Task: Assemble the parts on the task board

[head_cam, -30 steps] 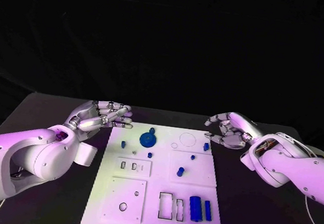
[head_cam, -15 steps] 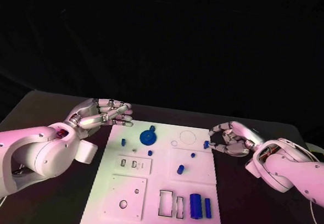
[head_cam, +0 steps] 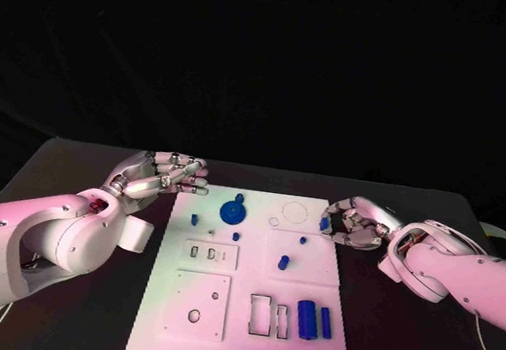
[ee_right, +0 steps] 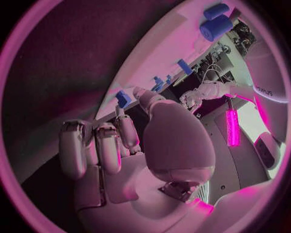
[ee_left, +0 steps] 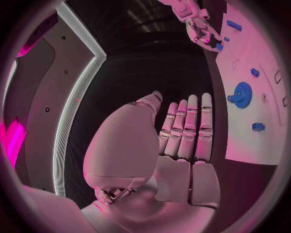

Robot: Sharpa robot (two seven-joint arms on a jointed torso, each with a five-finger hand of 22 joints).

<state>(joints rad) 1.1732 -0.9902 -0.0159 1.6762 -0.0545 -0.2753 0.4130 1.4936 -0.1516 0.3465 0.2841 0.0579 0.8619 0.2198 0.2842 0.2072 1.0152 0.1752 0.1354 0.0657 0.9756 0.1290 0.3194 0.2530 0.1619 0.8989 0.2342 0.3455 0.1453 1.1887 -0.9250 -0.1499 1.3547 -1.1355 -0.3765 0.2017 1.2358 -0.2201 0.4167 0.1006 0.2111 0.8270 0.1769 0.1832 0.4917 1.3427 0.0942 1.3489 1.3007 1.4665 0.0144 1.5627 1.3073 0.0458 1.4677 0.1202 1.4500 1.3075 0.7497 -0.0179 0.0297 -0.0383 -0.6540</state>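
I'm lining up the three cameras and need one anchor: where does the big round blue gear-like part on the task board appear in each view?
Head view: the round blue part sits on the task board, in its far left area, near the left hand.
Left wrist view: it shows at, on the board beyond the left hand's fingertips.
Right wrist view: I cannot pick it out with certainty.
Shared landmark: the small blue part by the right hand.
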